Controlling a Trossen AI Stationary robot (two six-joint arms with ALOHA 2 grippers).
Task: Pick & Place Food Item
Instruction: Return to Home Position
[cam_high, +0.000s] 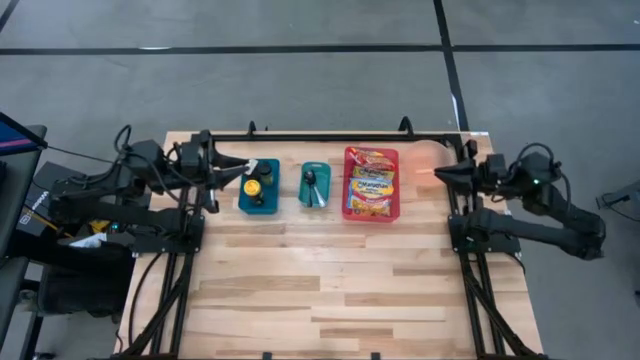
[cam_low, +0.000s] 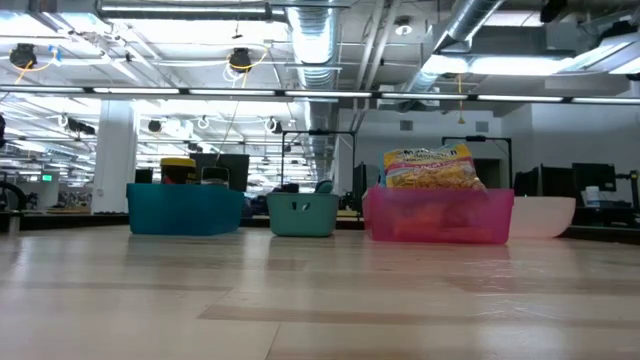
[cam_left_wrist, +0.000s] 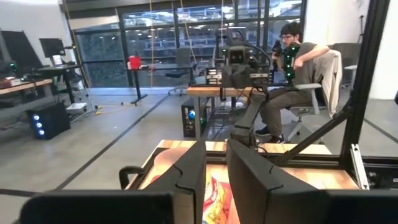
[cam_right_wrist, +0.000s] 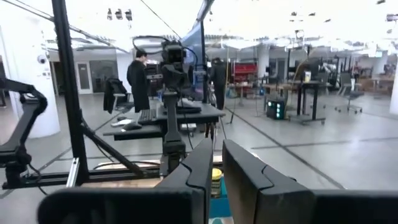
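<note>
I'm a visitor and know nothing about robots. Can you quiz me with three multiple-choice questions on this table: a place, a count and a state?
1. Where in the row is the red bin? A left end B middle C right end
2. How many bins stand on the table? A two B three C five
3. What do the grippers carry? A nothing B a spoon C a bottle
Answers: 1 C, it stands right of the green bin and the blue bin. 2 B, three bins in one row. 3 A, the left gripper and right gripper sit empty at the table's sides.
</note>
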